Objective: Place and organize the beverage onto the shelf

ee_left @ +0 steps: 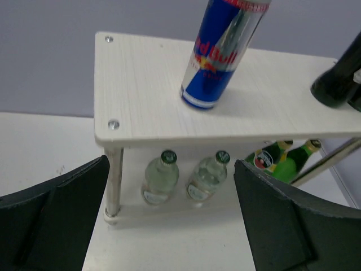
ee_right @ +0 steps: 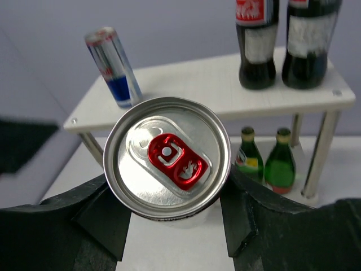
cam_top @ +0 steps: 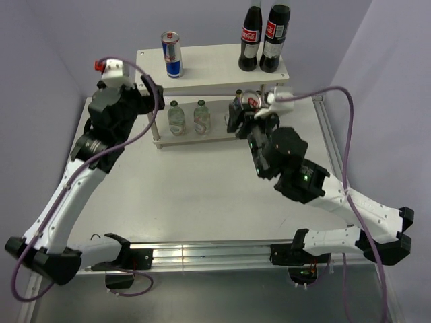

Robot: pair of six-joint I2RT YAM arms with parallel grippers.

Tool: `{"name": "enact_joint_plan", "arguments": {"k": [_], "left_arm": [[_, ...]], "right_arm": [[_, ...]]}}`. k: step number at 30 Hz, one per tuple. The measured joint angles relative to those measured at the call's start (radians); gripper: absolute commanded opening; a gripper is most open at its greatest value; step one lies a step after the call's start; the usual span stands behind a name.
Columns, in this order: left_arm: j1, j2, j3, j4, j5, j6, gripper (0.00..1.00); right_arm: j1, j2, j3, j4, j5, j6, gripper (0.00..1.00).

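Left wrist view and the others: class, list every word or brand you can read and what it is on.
"Red Bull": blue can on the shelf's top board.
Cola bottles' red labels: white script, "Coca-Cola".
Labels on green bottles and clear bottles: blurred.
Held can in right gripper: no readable text.

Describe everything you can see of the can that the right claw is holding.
The can is metal, seen mostly end-on: a round silver lid with a raised rim and a red pull tab lying flat, so it looks unopened. Its body is almost wholly hidden. It is tipped well over, clamped between the right gripper's two black fingers, in front of the shelf's right half. It does not touch the table.
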Motion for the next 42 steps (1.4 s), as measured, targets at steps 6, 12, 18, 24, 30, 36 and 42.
{"name": "enact_joint_plan", "arguments": {"k": [6, 12, 18, 24, 30, 36, 42], "left_arm": [[-0.003, -0.177, -0.301, 0.042, 0.018, -0.025, 0.99], [-0.003, -0.196, -0.426, 0.015, 0.042, -0.033, 0.99], [-0.005, -0.230, -0.432, 0.009, 0.053, -0.032, 0.99], [-0.006, -0.246, -0.442, 0.010, 0.069, -0.040, 0.99], [-0.006, -0.248, -0.446, 0.008, 0.075, -0.043, 0.99], [-0.006, -0.261, -0.450, 0.007, 0.083, -0.044, 0.99], [-0.009, -0.274, -0.457, 0.006, 0.088, -0.044, 0.99]], "right_arm": [[-0.167, 0.246, 0.338, -0.071, -0.196, -0.039, 0.00], [-0.275, 0.509, 0.644, -0.202, -0.345, -0.044, 0.00], [-0.356, 0.779, 0.989, -0.329, -0.442, -0.042, 0.00], [-0.409, 0.885, 1.085, -0.373, -0.519, -0.019, 0.00], [-0.428, 0.925, 1.101, -0.376, -0.568, 0.003, 0.00], [-0.428, 0.972, 1.114, -0.335, -0.595, 0.019, 0.00], [-0.428, 0.986, 1.119, -0.309, -0.604, 0.027, 0.32]]}}
